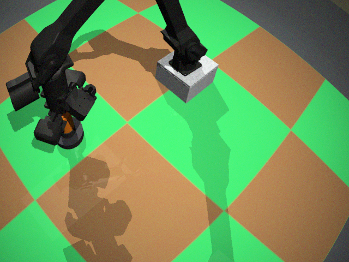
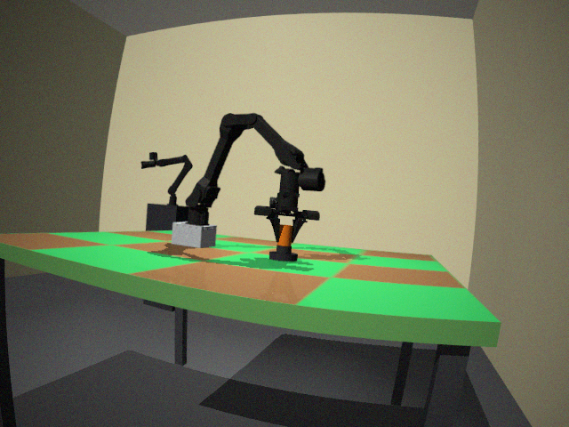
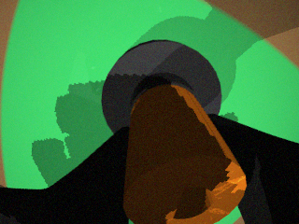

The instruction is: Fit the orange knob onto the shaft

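Observation:
The orange knob (image 1: 67, 126) (image 2: 285, 236) (image 3: 163, 135) stands about upright between the fingers, over the middle of the round dark pedestal (image 1: 70, 144) (image 2: 283, 256) (image 3: 114, 95). Its lower end meets the pedestal's raised dark centre in the exterior view, and no shaft shows between them. Whether it sits fully down cannot be told exactly. My gripper (image 2: 285, 237) (image 3: 168, 128) points down and is shut on the knob, one finger on each side. The shaft and its flat side are hidden.
The arm rises from a light grey base block (image 1: 187, 81) (image 2: 193, 235) on the green and brown checkered table (image 1: 157, 158) (image 2: 395, 298). A second small dark arm (image 2: 179, 174) stands behind it. Arm shadows fall across the table.

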`<state>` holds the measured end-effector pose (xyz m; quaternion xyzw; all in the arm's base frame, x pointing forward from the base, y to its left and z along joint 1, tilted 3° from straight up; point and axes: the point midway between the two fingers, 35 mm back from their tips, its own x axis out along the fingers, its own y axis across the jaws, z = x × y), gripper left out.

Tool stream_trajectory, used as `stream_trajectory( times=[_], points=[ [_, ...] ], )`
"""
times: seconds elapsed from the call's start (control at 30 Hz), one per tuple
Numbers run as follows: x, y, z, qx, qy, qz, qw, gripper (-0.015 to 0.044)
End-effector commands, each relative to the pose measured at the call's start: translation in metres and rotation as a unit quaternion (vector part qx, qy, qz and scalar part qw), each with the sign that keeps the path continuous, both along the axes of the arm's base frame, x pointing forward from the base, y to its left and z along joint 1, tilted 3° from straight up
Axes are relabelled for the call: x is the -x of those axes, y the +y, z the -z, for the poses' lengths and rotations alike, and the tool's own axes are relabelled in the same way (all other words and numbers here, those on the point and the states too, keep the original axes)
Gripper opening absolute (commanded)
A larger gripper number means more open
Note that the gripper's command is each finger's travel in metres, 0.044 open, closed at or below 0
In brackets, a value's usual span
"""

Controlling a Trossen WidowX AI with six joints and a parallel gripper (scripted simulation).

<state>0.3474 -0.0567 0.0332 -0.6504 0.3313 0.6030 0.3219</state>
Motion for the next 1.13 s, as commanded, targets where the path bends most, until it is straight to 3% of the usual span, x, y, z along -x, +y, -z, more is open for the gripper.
stream_trajectory(
  times=[0.0,0.33,0.53,0.73,1.1],
  points=[
    [0.0,0.0,-0.001,0.0,0.0,0.0,1.0,0.0184],
    [0.0,0.0,-0.001,0.0,0.0,0.0,1.0,0.044],
    [-0.001,0.0,-0.011,0.0,0.0,0.0,1.0,0.044],
    [0.005,0.004,-0.094,0.0,0.0,0.0,1.0,0.044],
    [0.002,0.003,-0.097,0.0,0.0,0.0,1.0,0.044]
  ],
)
